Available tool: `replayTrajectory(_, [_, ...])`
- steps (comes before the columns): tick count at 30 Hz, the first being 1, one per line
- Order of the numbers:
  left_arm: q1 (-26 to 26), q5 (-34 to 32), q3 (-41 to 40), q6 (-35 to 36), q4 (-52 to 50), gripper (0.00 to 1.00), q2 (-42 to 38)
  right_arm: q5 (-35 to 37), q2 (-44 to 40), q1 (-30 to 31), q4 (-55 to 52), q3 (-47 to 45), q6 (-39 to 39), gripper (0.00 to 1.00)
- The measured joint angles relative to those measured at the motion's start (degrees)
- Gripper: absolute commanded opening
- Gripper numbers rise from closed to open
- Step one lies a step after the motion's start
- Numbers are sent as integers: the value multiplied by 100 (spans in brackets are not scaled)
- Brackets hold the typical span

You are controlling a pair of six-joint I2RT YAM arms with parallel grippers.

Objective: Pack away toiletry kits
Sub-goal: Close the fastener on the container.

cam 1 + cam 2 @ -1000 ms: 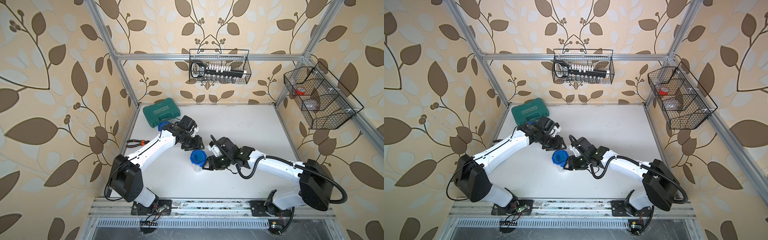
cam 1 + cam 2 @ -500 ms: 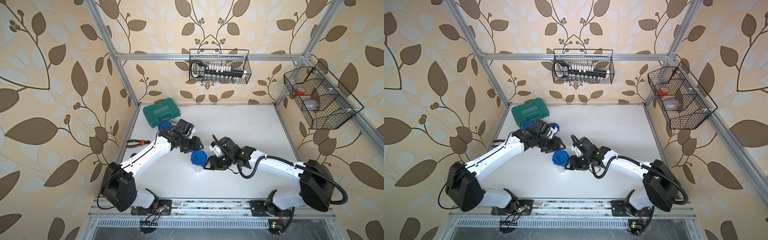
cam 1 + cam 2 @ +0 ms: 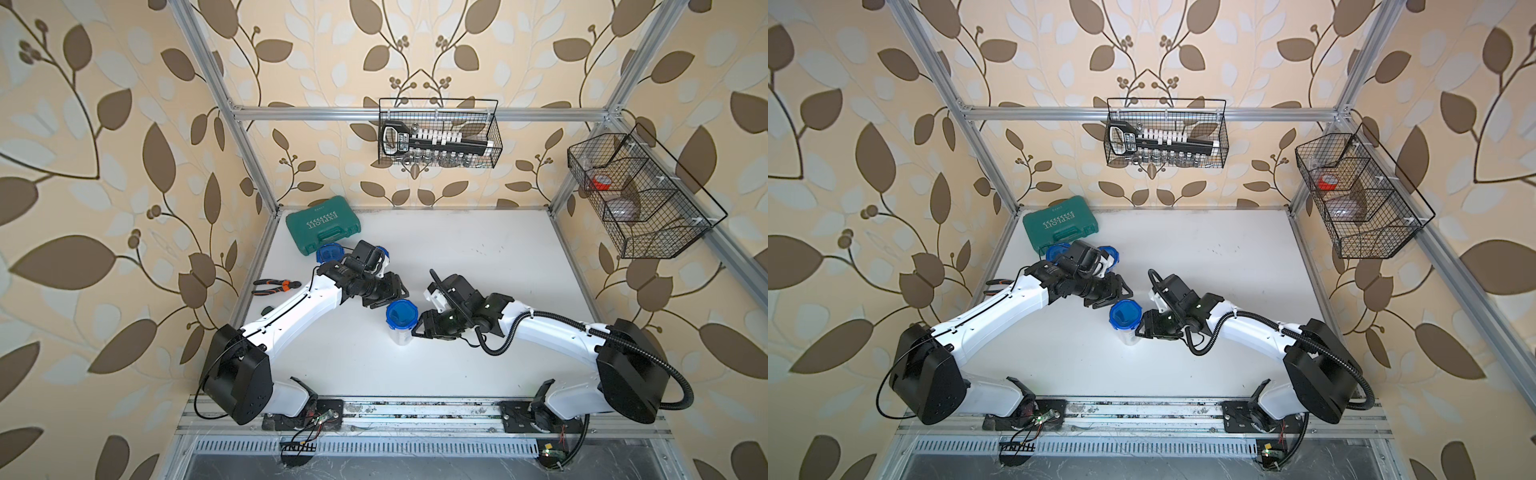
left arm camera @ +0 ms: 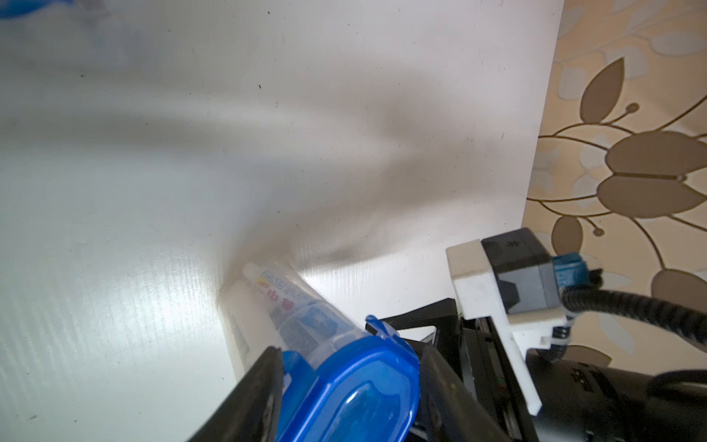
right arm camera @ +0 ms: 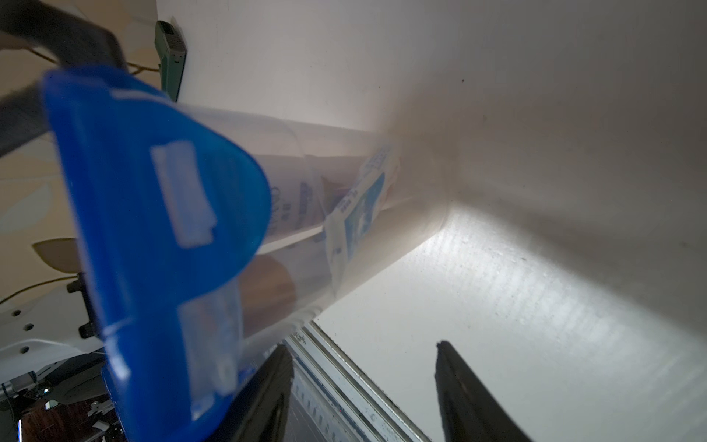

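Observation:
A clear jar (image 3: 400, 332) with a blue four-tab lid (image 3: 401, 315) stands upright mid-table, also in a top view (image 3: 1125, 316). Inside it I see a white toothpaste tube (image 4: 285, 296) and a white bottle (image 5: 285, 199). My left gripper (image 4: 350, 348) reaches in from the far left; its open fingers hover just behind the lid (image 4: 355, 398), seen from above too (image 3: 390, 297). My right gripper (image 5: 363, 348) stands open just right of the jar (image 5: 306, 160), nothing between its fingers, one finger (image 5: 267, 382) beside a lid tab. From above it is here (image 3: 417, 328).
Two more blue-lidded jars (image 3: 329, 252) (image 3: 381, 253) stand behind my left wrist, next to a green tool case (image 3: 324, 224) at the back left. Pliers (image 3: 276, 286) lie by the left edge. Wire baskets hang on the back wall (image 3: 438, 133) and right wall (image 3: 640, 195).
The left arm's shoulder and elbow have swung a little to the left, while its gripper stays at the lid. The right arm and the jar have hardly moved.

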Motion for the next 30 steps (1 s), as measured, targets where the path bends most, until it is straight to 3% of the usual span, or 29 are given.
replayTrajectory(13, [0, 186, -114, -186, -195, 57, 17, 199, 55, -74, 9, -46, 17, 60])
replayTrajectory(22, [0, 313, -111, -229, -216, 63, 131, 212, 118, -81, 28, -48, 22, 60])
replayTrajectory(24, [0, 313, -105, -223, -238, 67, 131, 212, 118, -81, 33, -48, 17, 59])
replayTrajectory(30, [155, 444, -90, 4, -551, 93, 131, 291, -46, -79, 79, -24, -61, 61])
